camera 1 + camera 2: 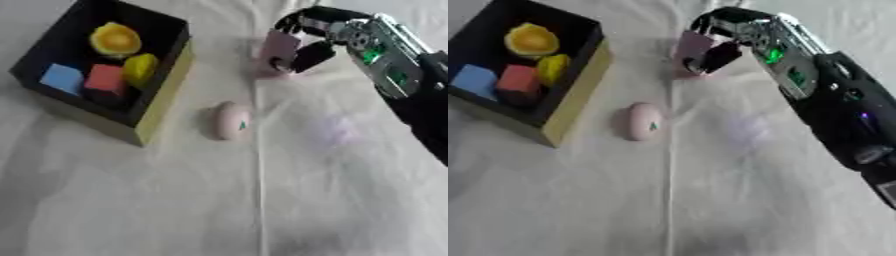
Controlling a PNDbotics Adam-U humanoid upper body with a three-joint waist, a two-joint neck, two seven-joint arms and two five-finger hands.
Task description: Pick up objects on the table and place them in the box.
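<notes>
A black box with yellow outer walls (162,107) sits at the upper left. Inside it lie an orange-yellow round piece (115,40), a yellow piece (140,68), a red block (106,79) and a blue block (62,78). A pale pink egg-shaped object (233,121) lies on the cloth just right of the box. My right hand (317,37) reaches in from the right, its fingers and thumb curled round a pink block (280,46) at the top centre, close above the cloth. My left hand shows in neither view.
A white wrinkled cloth (262,200) covers the table, with a fold line running down its middle. My right forearm (833,110) crosses the right side of the right eye view.
</notes>
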